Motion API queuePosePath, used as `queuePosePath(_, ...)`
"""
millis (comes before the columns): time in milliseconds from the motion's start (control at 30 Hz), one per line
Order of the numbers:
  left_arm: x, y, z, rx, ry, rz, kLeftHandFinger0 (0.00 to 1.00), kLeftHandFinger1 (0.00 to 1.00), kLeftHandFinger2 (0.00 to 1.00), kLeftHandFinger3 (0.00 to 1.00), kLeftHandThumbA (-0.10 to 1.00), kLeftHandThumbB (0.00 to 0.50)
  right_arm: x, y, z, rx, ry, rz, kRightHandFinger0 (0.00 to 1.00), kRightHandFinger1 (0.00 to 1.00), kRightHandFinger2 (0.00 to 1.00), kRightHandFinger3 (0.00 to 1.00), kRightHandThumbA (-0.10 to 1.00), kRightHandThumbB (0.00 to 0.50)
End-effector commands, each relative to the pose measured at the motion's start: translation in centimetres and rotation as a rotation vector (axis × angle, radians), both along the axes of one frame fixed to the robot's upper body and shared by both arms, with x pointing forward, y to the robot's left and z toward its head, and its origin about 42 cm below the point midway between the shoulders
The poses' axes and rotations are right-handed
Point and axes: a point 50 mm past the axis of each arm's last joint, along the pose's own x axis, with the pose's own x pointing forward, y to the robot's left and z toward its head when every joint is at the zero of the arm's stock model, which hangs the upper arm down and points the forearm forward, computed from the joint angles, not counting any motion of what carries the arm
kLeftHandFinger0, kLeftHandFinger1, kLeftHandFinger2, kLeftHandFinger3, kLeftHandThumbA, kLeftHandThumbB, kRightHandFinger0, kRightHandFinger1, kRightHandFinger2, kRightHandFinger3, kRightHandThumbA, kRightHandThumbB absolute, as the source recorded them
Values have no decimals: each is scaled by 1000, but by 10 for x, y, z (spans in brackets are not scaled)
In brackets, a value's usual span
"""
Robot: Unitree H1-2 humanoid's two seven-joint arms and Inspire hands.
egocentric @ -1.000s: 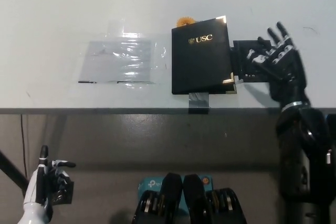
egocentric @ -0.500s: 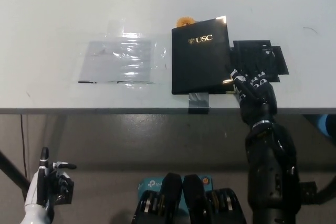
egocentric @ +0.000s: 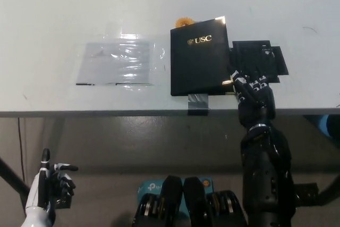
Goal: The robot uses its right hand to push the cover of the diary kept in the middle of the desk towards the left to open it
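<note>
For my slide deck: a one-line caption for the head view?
Black right hand at the closed USC diary's lower right corner; white left hand rests below the desk.

Bright even overhead light, glare on the plastic sheet [egocentric: 118, 62], dim underside below the desk [egocentric: 48, 19]

Lab or office bench setup: plain white desk [egocentric: 64, 14] with a diary [egocentric: 199, 57] taped at its front edge (grey tape [egocentric: 197, 103]), clear plastic sheet [egocentric: 118, 62] left of the diary.
</note>
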Motion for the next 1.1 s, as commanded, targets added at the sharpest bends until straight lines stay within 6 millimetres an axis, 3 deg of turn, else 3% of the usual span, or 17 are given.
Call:
queuePosePath(0,0,1,7,10,-50,4,137,172,192,371,1000,480,1,29,7,48,5,50,1000,1000,1000,1000,984,141)
queuePosePath(33,-3,-1,5,3,-37,13,143,176,193,384,1000,467,3,55,15,1,-18,121,1000,1000,1000,1000,1000,120)
queuePosePath(67,-3,-2,6,3,-34,13,151,179,195,398,1000,468,4,65,19,-17,-31,148,1000,1000,1000,1000,1000,112)
queuePosePath(167,-2,-2,7,26,-36,5,137,170,193,404,1000,485,4,76,24,-34,-27,168,1000,1000,1000,1000,1000,144)
queuePosePath(233,-1,-1,8,2,-40,2,144,184,206,415,1000,444,6,90,30,-60,-37,208,1000,1000,1000,1000,1000,146)
queuePosePath(367,-1,-2,8,8,-39,2,141,184,199,393,1000,450,6,95,32,-70,-43,215,1000,1000,1000,1000,1000,148)
queuePosePath(567,1,-3,10,14,-36,-4,159,198,200,386,1000,453,10,129,50,-133,-74,333,1000,1000,1000,1000,1000,152)
queuePosePath(700,1,-3,10,23,-30,4,162,193,188,380,1000,461,11,135,55,-155,-83,361,1000,1000,1000,1000,1000,161)
queuePosePath(733,-1,-4,11,21,-37,-4,145,187,193,369,1000,424,8,138,54,-131,-78,367,1000,1000,1000,1000,1000,170)
queuePosePath(800,1,-4,12,21,-37,-4,140,184,194,366,1000,424,8,139,54,-130,-79,363,1000,1000,1000,1000,1000,169)
queuePosePath(933,5,-5,13,44,-38,-7,140,185,181,368,1000,425,3,140,48,-112,-66,368,1000,1000,1000,1000,1000,147)
queuePosePath(1067,3,-4,11,19,-34,-18,158,202,195,376,1000,484,3,144,43,-159,-73,380,1000,1000,1000,1000,992,175)
